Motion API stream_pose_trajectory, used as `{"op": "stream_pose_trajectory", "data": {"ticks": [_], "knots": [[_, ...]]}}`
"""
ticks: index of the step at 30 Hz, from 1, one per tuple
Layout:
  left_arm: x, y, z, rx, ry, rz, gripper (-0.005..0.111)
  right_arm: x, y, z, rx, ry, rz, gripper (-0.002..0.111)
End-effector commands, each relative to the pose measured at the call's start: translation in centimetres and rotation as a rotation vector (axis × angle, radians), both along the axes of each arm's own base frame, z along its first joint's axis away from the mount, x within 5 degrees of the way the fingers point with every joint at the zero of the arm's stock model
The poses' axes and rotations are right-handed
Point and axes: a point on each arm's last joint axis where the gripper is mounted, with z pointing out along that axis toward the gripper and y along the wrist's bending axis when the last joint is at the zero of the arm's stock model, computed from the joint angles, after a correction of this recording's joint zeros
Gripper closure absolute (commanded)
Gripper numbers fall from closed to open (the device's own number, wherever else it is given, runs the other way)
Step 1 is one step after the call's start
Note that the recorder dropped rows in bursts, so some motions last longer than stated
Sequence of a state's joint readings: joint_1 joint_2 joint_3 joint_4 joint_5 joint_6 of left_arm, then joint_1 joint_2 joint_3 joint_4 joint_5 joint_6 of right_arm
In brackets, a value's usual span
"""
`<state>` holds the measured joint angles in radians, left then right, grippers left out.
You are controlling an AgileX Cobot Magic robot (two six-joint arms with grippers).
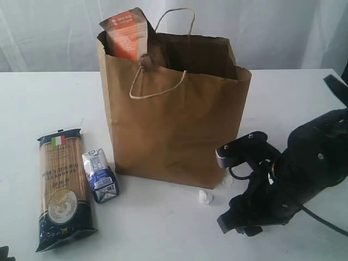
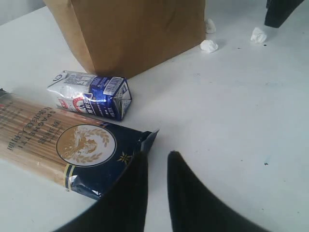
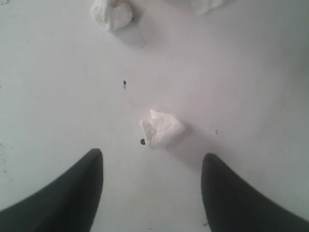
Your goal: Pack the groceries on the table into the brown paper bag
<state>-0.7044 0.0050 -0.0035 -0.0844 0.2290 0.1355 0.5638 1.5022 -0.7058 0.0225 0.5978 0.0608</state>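
At the middle of the white counter [image 1: 163,234] stands one tall brown paper bag [image 1: 174,130], upright and open at the top, with two pale cord handles, one looped up at the back and one hanging down the front. One brown pouch with an orange label [image 1: 128,35] sticks up out of the bag at its left rear corner, its top above the rim; the rest of the inside lies in shadow, so I cannot tell what else it holds. Two groceries lie outside, left of the bag: one long blue spaghetti packet [image 1: 62,190] lying flat, and one small blue-white carton [image 1: 100,176] on its side just beside it, between the packet and the bag's foot. Three small crumpled white scraps [image 2: 209,46] lie on the counter near the bag's right front corner. The right pincer [image 3: 152,154] hangs low over one of these scraps [image 3: 161,128], its fingers wide apart and clamped on nothing. The left pincer [image 2: 157,159] hovers near the packet's dark end, its fingers only slightly apart, nothing between them.
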Motion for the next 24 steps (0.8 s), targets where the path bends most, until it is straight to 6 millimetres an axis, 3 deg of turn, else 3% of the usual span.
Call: {"op": "stream_pose_trajectory", "data": {"ticks": [1, 13, 22, 24], "knots": [[-0.1, 0.0, -0.1, -0.001, 0.005, -0.007, 0.085, 0.7, 0.4, -1.1, 0.011, 0.006, 0.011, 0.052], [-0.1, 0.0, -0.1, -0.001, 0.005, -0.007, 0.085, 1.3, 0.8, -3.4, -0.012, 0.030, 0.027, 0.052], [-0.1, 0.0, -0.1, -0.001, 0.005, -0.007, 0.085, 1.7, 1.0, -4.1, -0.010, 0.024, 0.026, 0.067], [-0.1, 0.0, -0.1, -0.001, 0.005, -0.007, 0.085, 1.7, 1.0, -4.1, -0.009, 0.021, 0.026, 0.076]]}}
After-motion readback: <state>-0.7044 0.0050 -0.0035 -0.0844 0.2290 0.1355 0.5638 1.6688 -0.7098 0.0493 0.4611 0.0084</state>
